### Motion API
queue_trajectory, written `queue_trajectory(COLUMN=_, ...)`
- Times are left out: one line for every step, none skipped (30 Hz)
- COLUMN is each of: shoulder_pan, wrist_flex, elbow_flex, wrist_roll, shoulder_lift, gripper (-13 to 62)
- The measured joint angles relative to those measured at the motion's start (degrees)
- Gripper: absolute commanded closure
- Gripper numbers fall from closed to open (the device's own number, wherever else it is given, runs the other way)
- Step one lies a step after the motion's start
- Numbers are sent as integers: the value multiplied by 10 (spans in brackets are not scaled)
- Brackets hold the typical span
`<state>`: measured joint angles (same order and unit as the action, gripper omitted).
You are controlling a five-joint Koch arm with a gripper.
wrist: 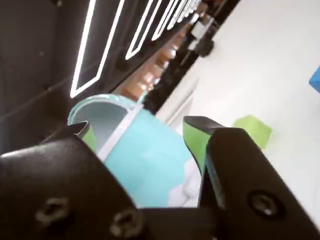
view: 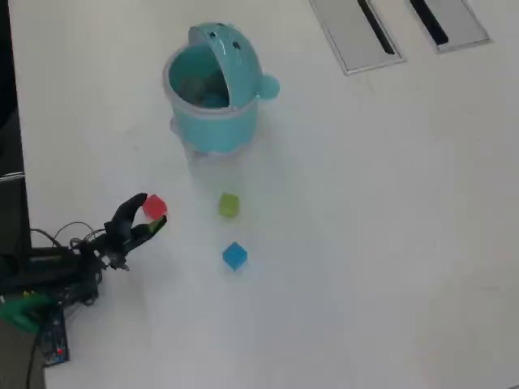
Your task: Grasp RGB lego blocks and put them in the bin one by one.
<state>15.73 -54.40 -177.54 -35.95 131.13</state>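
gripper (view: 152, 217) open, not holding red lego block (view: 154, 207) | teal bin (view: 212, 121) up-right of gripper in overhead view, lid open | yellow-green block (view: 229, 205), blue block (view: 234, 256) below bin on table

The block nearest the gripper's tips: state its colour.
Red block, clearest in the overhead view.

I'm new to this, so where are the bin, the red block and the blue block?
bin (view: 212, 121): overhead view, front wall.
red block (view: 154, 207): overhead view, top face.
blue block (view: 234, 256): overhead view, top face.
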Motion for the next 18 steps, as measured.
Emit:
queue_trajectory(shoulder_pan=6, wrist_flex=-3, elbow_flex=0, wrist_roll=-9, shoulder_lift=0, gripper=168)
queue_trajectory(shoulder_pan=11, wrist_flex=-4, elbow_flex=0, wrist_roll=-18, shoulder_lift=0, gripper=168)
queue_trajectory(shoulder_pan=17, wrist_flex=-4, elbow_flex=0, wrist_roll=-26, shoulder_lift=0, gripper=169)
queue_trajectory(shoulder_pan=22, wrist_flex=-4, elbow_flex=0, wrist_roll=-35, shoulder_lift=0, gripper=169)
queue_trajectory(shoulder_pan=26, wrist_flex=-4, elbow_flex=0, wrist_roll=-43, shoulder_lift=0, gripper=169)
queue_trajectory(shoulder_pan=28, wrist_flex=-4, elbow_flex=0, wrist_roll=-52, shoulder_lift=0, gripper=169)
queue_trajectory(shoulder_pan=31, wrist_flex=-4, elbow_flex=0, wrist_roll=-60, shoulder_lift=0, gripper=169)
queue_trajectory(shoulder_pan=33, wrist_flex=-4, elbow_flex=0, wrist_roll=-69, shoulder_lift=0, gripper=170)
queue_trajectory(shoulder_pan=36, wrist_flex=-7, elbow_flex=0, wrist_roll=-81, shoulder_lift=0, gripper=170)
queue_trajectory(shoulder_pan=40, wrist_flex=-13, elbow_flex=0, wrist_roll=-95, shoulder_lift=0, gripper=170)
queue_trajectory(shoulder_pan=44, wrist_flex=-20, elbow_flex=0, wrist_roll=-112, shoulder_lift=0, gripper=170)
queue_trajectory(shoulder_pan=47, wrist_flex=-25, elbow_flex=0, wrist_roll=-127, shoulder_lift=0, gripper=170)
queue_trajectory(shoulder_pan=50, wrist_flex=-30, elbow_flex=0, wrist_roll=-140, shoulder_lift=0, gripper=170)
queue_trajectory(shoulder_pan=54, wrist_flex=-31, elbow_flex=0, wrist_roll=-156, shoulder_lift=0, gripper=170)
queue_trajectory(shoulder_pan=57, wrist_flex=-31, elbow_flex=0, wrist_roll=-168, shoulder_lift=0, gripper=170)
queue_trajectory(shoulder_pan=62, wrist_flex=-31, elbow_flex=0, wrist_roll=-178, shoulder_lift=0, gripper=170)
queue_trajectory(shoulder_pan=68, wrist_flex=-31, elbow_flex=0, wrist_roll=-185, shoulder_lift=0, gripper=170)
queue_trajectory(shoulder_pan=76, wrist_flex=-31, elbow_flex=0, wrist_roll=-194, shoulder_lift=0, gripper=170)
